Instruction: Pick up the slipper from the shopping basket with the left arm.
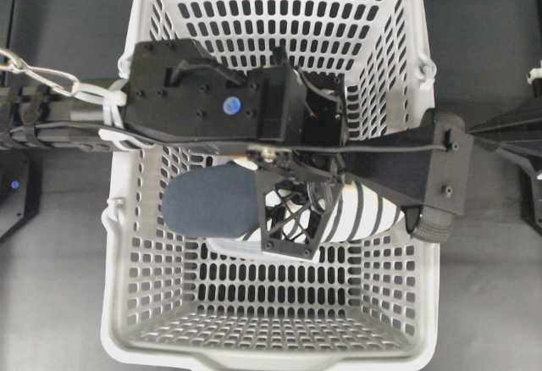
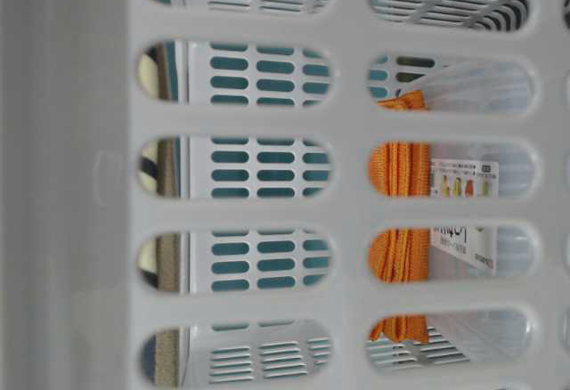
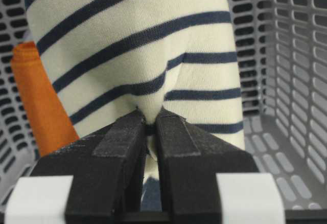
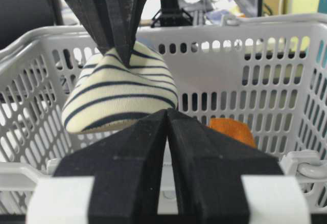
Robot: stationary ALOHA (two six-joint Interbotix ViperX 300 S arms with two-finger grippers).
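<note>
The cream slipper with navy stripes hangs inside the light grey shopping basket, its dark navy insole facing up in the overhead view. My left gripper reaches down into the basket and is shut on a fold of the slipper's striped upper. The left wrist view shows the jaws pinching the fabric. In the right wrist view the left gripper holds the slipper near rim height. My right gripper is shut and empty at the basket's right rim.
A folded orange cloth stands against the basket wall beside the slipper; it also shows in the right wrist view. Through the basket's slots the table-level view shows the cloth with a white label.
</note>
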